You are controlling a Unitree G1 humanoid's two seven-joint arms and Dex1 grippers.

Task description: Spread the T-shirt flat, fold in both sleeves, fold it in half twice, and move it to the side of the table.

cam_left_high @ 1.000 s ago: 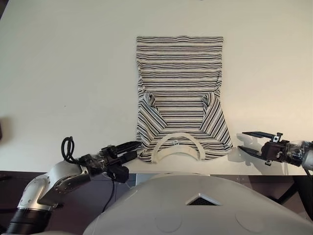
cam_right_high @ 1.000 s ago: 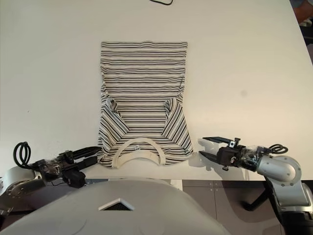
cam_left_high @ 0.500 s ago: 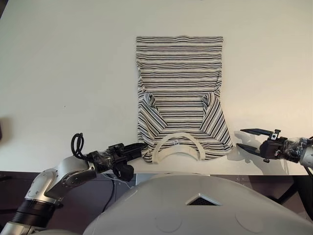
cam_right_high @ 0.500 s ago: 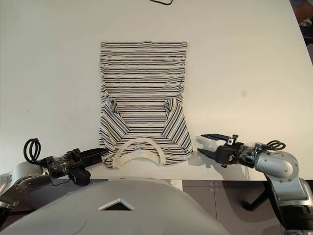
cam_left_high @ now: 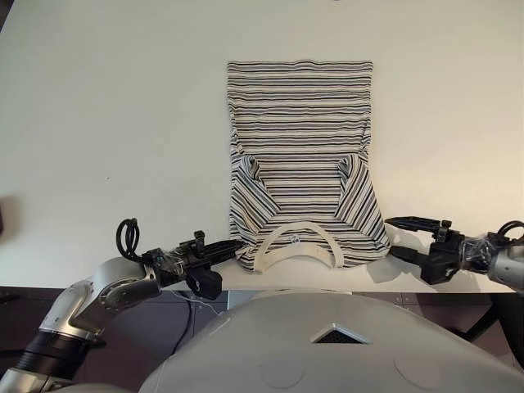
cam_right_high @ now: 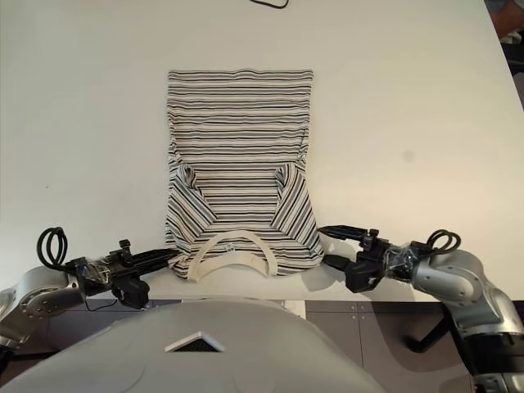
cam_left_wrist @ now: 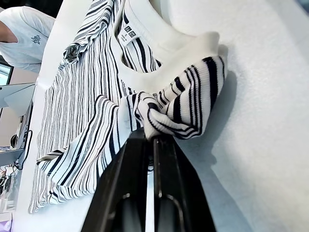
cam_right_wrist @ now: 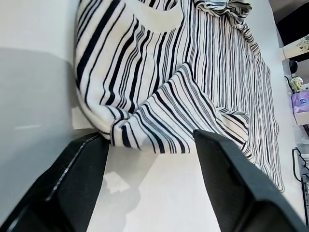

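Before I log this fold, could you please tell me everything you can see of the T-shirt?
The T-shirt is soft knit, black-and-white striped with a plain cream ribbed collar. It lies flat on the white table, sleeves folded in over the body, collar at the near edge, hem farthest away. The left pincer is shut on the left shoulder corner, bunching it; the open right pincer straddles the right shoulder corner.

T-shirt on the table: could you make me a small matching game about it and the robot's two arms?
1 left end effector
2 right end effector
3 collar
4 sleeves

A folded in over the body
B open around a shoulder corner of the T-shirt
C white, at the end nearest the robot
D shut on a shoulder corner

Pairs: 1-D, 2-B, 3-C, 4-A
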